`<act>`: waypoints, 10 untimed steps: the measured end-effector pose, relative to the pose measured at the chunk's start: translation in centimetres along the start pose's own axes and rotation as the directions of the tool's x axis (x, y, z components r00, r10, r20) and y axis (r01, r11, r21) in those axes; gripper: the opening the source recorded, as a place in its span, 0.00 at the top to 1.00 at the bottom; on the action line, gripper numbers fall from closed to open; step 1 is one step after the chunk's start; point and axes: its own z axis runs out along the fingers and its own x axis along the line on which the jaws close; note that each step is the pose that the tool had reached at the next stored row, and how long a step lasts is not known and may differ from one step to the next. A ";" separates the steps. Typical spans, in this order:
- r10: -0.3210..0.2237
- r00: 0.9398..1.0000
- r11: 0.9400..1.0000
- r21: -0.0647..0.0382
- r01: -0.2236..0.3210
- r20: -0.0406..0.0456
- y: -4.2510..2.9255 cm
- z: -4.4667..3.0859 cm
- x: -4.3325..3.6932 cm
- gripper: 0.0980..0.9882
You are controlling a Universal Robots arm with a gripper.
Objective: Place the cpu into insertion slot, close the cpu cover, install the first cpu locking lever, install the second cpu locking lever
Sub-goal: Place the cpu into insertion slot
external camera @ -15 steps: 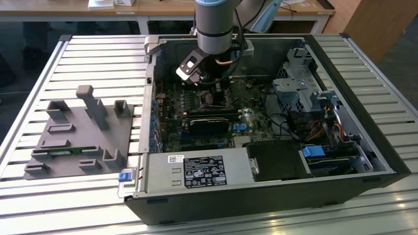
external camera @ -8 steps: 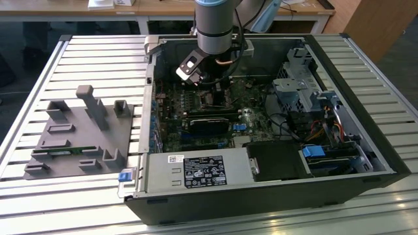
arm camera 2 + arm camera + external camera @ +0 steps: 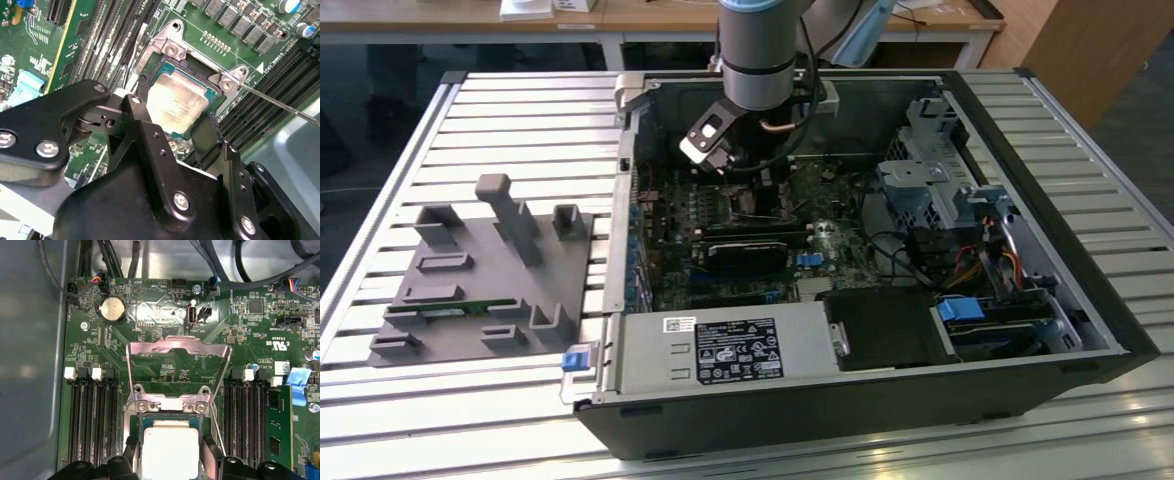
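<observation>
**A:** Where does the cpu (image 3: 167, 447) sit?

**B:** Flat in the insertion slot (image 3: 172, 48), inside the open computer case (image 3: 921, 400). The gripper (image 3: 178, 99) hovers right over it. Its fingers (image 3: 206, 134) are spread to either side of the chip and seem to grasp nothing.

**A:** And the cpu cover (image 3: 177, 346)?

**B:** Tipped up on its hinge, standing open beyond the slot.

**A:** What makes this placing go well?

**B:** Probably an even release. Both fingers should clear the edges without nudging the chip sideways, so it rests level with every corner inside the rim. A tilted corner would likely harm the socket.
</observation>
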 end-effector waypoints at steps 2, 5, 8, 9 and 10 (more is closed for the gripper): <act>0.000 1.000 1.000 0.000 0.000 0.000 0.04 -0.44 0.00 0.42; 0.000 1.000 1.000 0.001 0.000 0.000 0.08 -0.97 -0.02 0.44; 0.000 1.000 1.000 0.001 0.000 0.000 0.09 -1.05 -0.05 0.58; 0.000 1.000 1.000 0.002 0.000 0.000 0.10 -1.06 -0.05 0.64; 0.000 1.000 1.000 0.002 0.000 0.000 0.11 -1.07 -0.05 0.70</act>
